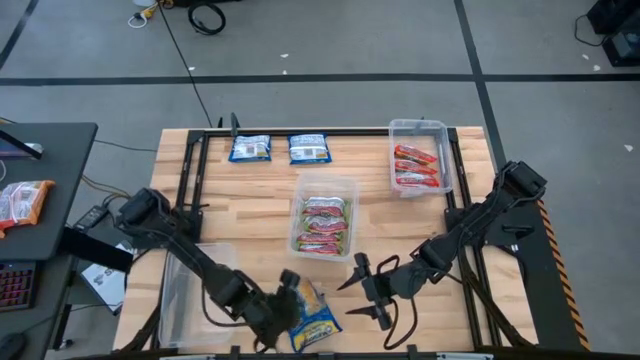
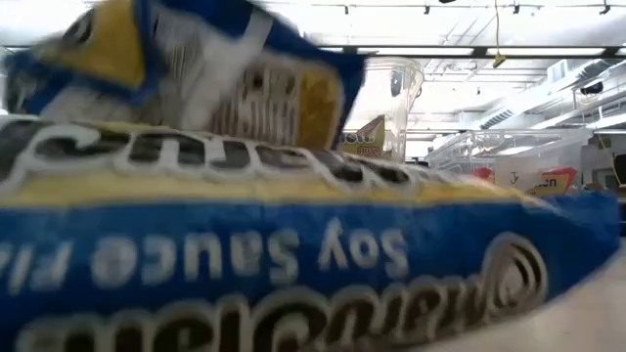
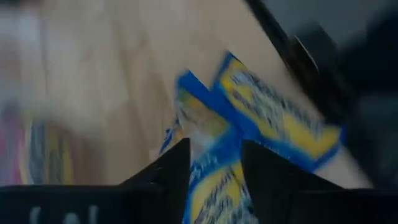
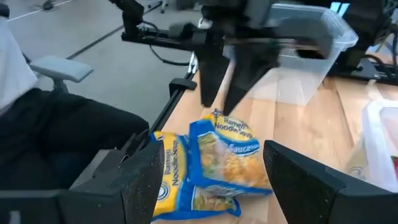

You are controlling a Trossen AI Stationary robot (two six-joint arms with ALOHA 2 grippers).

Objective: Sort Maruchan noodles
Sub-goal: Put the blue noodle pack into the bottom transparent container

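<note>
**Maruchan noodles: two kinds binned, blue-and-yellow ones left to do**

Maruchan noodles partly sorted, judging by the layout. Red-and-white packets [image 1: 416, 166] lying in the clear tub [image 1: 444, 150] at the far right of the surface [image 1: 250, 205]. Green-pink packets [image 1: 323, 224] stacked in the centre tub [image 1: 352, 190]. Looks like two kinds finished.

Blue-and-yellow kind not yet gathered. Two far blue packets [image 1: 250, 148] lying side by side at the far edge, loose on the wood. Two near blue packets [image 1: 316, 323] overlapping at the near edge, centre. Empty tub [image 1: 185, 290] waiting at the near left, probably meant for all four.

Left end effector [image 1: 284, 303] pointing down just left of the near pair, right at the upper packet [image 4: 229, 148]. Fingers [image 4: 208, 81] standing apart, with that packet's raised edge below them. No pinch visible; seems clear of the fingers rather than clamped, with the packet resting on the lower one [image 4: 169, 177] and on the wood.

Right end effector [image 1: 368, 290] hovering just right of the same pair, spread wide and holding nothing, looking straight across both packets. Near them, not touching.

Remaining, by this reading: carrying the near pair to the empty tub, then fetching the far pair.
</note>
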